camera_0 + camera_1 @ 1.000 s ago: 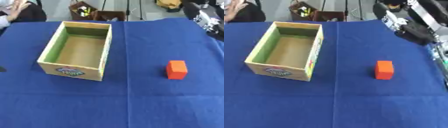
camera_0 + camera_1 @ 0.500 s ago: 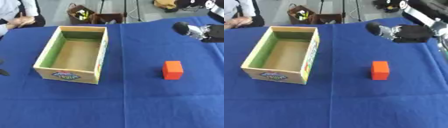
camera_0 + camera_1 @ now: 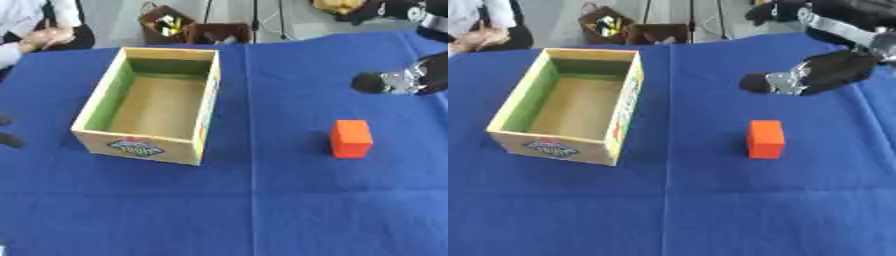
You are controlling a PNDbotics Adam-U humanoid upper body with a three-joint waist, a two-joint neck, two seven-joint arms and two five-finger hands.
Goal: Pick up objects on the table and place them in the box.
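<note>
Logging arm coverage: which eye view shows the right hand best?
The right eye view: more of the right hand shows, above the orange block. The left eye view cuts the hand off at its right edge.

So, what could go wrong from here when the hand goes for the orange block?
1. The right hand is above and behind the orange block, not yet touching it. A descent slightly off could knock the block over or push it along the blue cloth.
2. The box stands well to the left of the block, so the carry must clear its near wall; a low carry might hit the wall or shift the box.
</note>
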